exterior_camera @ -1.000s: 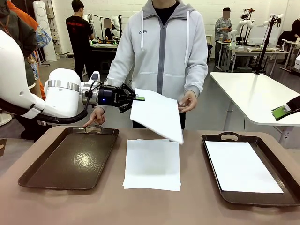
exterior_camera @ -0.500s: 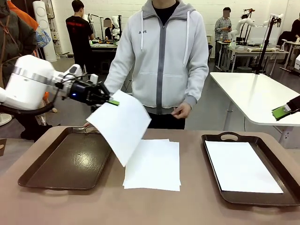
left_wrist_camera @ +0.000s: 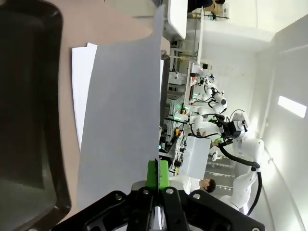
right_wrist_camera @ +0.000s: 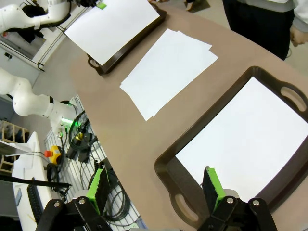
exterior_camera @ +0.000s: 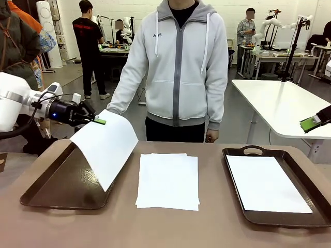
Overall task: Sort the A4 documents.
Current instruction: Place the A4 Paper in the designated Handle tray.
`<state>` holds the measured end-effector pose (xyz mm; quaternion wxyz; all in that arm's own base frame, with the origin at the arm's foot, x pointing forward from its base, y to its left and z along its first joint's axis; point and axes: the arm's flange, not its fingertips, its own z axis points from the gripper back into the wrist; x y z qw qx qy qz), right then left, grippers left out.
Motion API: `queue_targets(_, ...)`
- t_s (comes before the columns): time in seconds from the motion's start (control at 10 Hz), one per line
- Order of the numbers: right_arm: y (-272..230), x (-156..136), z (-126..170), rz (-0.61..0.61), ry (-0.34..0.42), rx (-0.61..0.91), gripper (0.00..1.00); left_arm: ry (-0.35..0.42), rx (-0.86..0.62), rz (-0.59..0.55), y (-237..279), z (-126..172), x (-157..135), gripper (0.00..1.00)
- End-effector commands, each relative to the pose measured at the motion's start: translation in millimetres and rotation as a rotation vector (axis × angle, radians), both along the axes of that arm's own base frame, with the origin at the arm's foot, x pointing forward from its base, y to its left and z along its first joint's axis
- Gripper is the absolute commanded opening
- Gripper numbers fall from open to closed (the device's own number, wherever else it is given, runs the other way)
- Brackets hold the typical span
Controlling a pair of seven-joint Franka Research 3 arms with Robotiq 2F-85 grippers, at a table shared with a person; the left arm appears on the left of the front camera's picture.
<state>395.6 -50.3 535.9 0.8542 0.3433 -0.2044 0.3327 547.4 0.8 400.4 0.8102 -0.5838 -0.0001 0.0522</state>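
- Left gripper (exterior_camera: 97, 121) clamps one sheet (exterior_camera: 106, 147) by its corner above the left tray (exterior_camera: 49, 188).
- Right gripper (right_wrist_camera: 155, 172) stands wide, empty, over the right tray (right_wrist_camera: 166, 173).
- A paper stack (exterior_camera: 168, 181) lies between.

A sheet (exterior_camera: 106, 147) hangs across left tray (exterior_camera: 51, 190); table (exterior_camera: 170, 227) lies open nearside.

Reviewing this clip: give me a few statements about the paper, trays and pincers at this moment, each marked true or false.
1. The left pincer is shut on the edge of a held sheet. True.
2. The held sheet lies flat in the right tray. False: it hangs tilted over the left tray.
3. A stack of sheets lies on the table between the two trays. True.
4. The right tray is empty. False: a single sheet lies in it.
5. The right pincer grips a sheet. False: it is open above the right tray, holding nothing.
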Motion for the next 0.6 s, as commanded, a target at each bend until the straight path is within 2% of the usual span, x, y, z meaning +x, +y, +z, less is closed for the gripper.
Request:
queue_targets(0.0,0,1,-1,0.006,-0.001,0.007,1.00,-0.033,-0.016,0.010,19,-23,3,0.01)
queue_targets(0.2,0,1,-1,0.006,-0.001,0.007,1.00,-0.022,0.003,0.056,40,-48,5,0.01)
queue_targets(0.3,0,1,-1,0.006,-0.001,0.007,1.00,-0.017,0.051,0.115,50,-54,6,0.01)
queue_targets(0.5,0,1,-1,0.006,-0.001,0.007,1.00,-0.014,0.162,0.123,64,-62,8,0.01)
